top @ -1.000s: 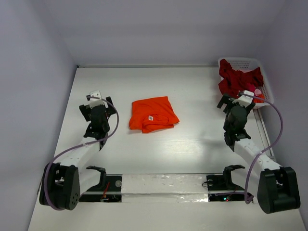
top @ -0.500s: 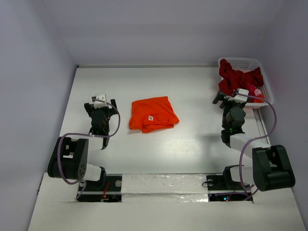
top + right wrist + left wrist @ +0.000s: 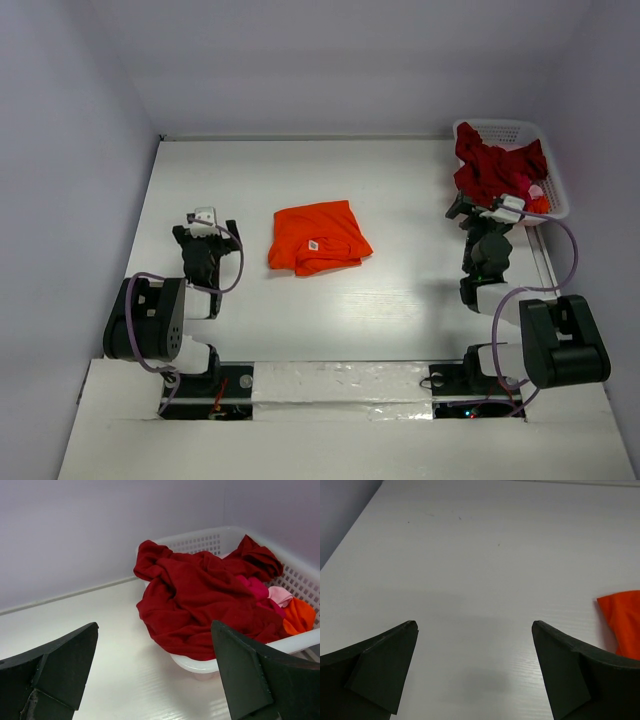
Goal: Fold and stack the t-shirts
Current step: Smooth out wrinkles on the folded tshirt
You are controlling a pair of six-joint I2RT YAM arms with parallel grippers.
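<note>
Since a second ago nothing on the white desk (image 3: 400, 180) has shifted, but both arms have folded back on themselves: the left arm (image 3: 150, 320) and the right arm (image 3: 560, 340) now stand with their big dark joints upright near the near edge, where before they lay stretched low along the desk. The left claw (image 3: 205, 228) and the right claw (image 3: 490, 212) have moved only slightly. By count there are two arms, two claws, one white latticed basket (image 3: 510, 128), and two t-shirts that can be told whole. The basket also holds small bits of other cloth: a pink piece (image 3: 255, 587), a pale pink piece (image 3: 280, 595) and an orange piece (image 3: 299, 616). The crimson t-shirt (image 3: 490, 165) lies crumpled in the basket at the far right corner, spilling over the near rim towards the desk, just beyond the right claw. The orange t-shirt (image 3: 318, 237) lies in the middle of the desk, folded into a rough, slightly skewed square with an uneven lower edge, near the left claw but apart from it; only its corner shows at the right edge of the left wrist view. A small white label (image 3: 313, 244) shows on its lower half. Both claws stand spread wide with nothing between their fingers, the left above bare desk, the right facing the basket.
</note>
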